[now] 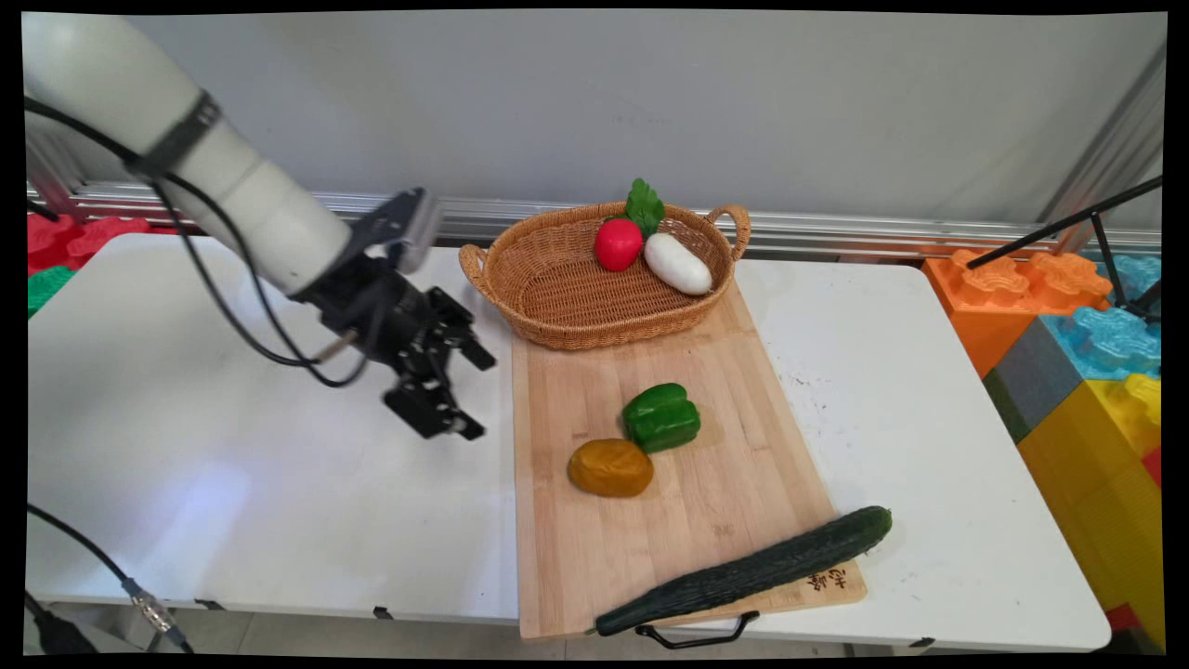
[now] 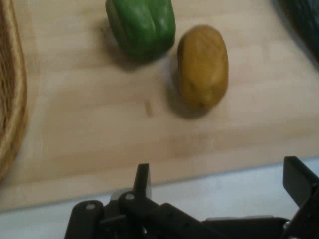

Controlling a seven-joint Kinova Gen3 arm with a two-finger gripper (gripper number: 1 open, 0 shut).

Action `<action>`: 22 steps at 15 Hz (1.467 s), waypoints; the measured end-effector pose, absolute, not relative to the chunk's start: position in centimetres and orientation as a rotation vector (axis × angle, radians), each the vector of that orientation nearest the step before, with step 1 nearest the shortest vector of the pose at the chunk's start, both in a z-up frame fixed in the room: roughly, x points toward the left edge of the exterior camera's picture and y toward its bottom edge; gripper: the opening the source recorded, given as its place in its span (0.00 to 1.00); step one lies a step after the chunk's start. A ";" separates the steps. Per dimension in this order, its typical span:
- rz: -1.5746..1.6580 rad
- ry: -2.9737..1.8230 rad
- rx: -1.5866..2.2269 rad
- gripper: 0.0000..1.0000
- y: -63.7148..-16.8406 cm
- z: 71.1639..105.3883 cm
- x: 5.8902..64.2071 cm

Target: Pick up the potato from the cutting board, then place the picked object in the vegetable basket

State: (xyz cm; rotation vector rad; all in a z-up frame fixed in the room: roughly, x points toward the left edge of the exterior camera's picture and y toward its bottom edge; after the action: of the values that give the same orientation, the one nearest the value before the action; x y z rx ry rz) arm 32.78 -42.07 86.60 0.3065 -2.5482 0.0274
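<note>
Black pincer [image 1: 478,390] over white bench [image 1: 232,465]. Pale striped wood cutting board [image 1: 687,520] – green pepper [image 1: 661,417], ochre-brown potato [image 1: 610,466], dark green cucumber [image 1: 748,571]. Tan woven basket [image 1: 576,307] – red tomato [image 1: 618,243], white radish [image 1: 678,264], green leaf [image 1: 645,206].

the gripper [image 1: 464,390] hangs with its jaws spread over bare white table [image 1: 232,465] at centre-left, just beside the cutting board [image 1: 687,520]. the board's lower left is bare wood. mid-board, the potato [image 1: 610,467] and green pepper [image 1: 661,417] sit touching; the basket [image 1: 557,307] blocks the top, the cucumber [image 1: 743,571] the lower right.
</note>
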 end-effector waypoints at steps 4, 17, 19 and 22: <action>0.029 -2.519 0.304 1.00 -42.2 83.9 28.6; 0.005 -2.482 0.339 1.00 -43.0 74.7 22.2; 0.007 -2.473 0.335 0.00 -43.1 74.0 21.9; 0.007 -2.470 0.330 0.00 -43.0 73.7 21.9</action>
State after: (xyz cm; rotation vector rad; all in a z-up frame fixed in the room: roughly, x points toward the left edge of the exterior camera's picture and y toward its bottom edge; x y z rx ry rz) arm 21.92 -43.01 73.70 0.3302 -2.4702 0.0068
